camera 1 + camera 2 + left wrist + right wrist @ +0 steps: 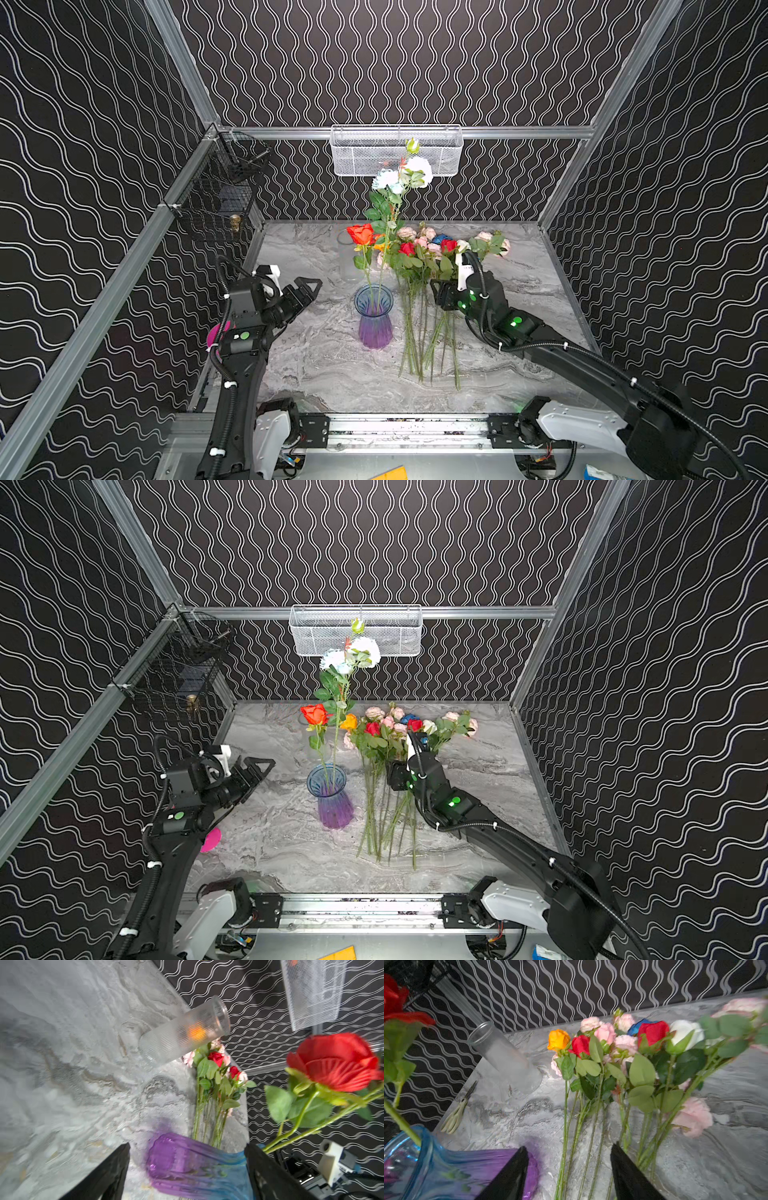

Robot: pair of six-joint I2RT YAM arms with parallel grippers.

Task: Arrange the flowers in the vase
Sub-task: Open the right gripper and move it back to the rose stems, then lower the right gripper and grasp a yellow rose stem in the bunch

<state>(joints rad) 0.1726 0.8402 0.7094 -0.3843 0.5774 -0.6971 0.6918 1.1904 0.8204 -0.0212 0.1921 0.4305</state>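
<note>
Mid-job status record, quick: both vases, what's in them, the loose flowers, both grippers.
target vase: blue-to-purple fluted glass vase, upright
in vase: red rose; tall white-flowered stem
spare vase: clear ribbed glass cylinder, upright behind the target vase, looks empty
loose flowers: bunch of mixed-colour roses lying flat, right of the target vase
left gripper: open, left of the target vase, holding nothing
right gripper: closing, low over the loose stems, none clamped
</note>
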